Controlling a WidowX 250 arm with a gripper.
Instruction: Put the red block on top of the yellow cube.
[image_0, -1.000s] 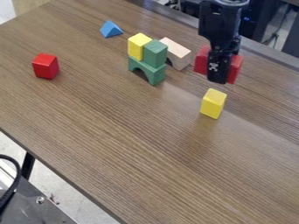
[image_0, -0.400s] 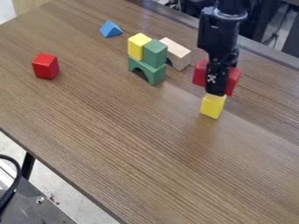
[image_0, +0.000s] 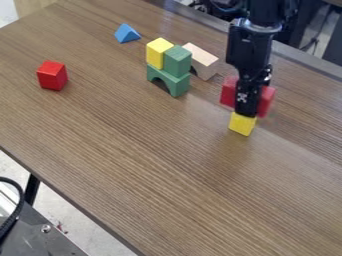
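At the right, my black gripper (image_0: 247, 107) hangs over the table, shut on a long red block (image_0: 265, 101) whose ends stick out on both sides of it. Just below stands the yellow cube (image_0: 242, 124) on the table, its top covered from view by the fingertips. Whether the red block touches the yellow cube cannot be made out.
A green arch (image_0: 169, 81) carries a yellow block (image_0: 159, 52) and a green block (image_0: 177, 61). Beside it is a wooden block (image_0: 202, 61). A blue triangle (image_0: 127, 33) lies at the back, a red cube (image_0: 52, 75) at the left.
The gripper has come down and slightly nearer the camera with the red block, and now covers the upper part of the yellow cube. The other blocks have stayed put.
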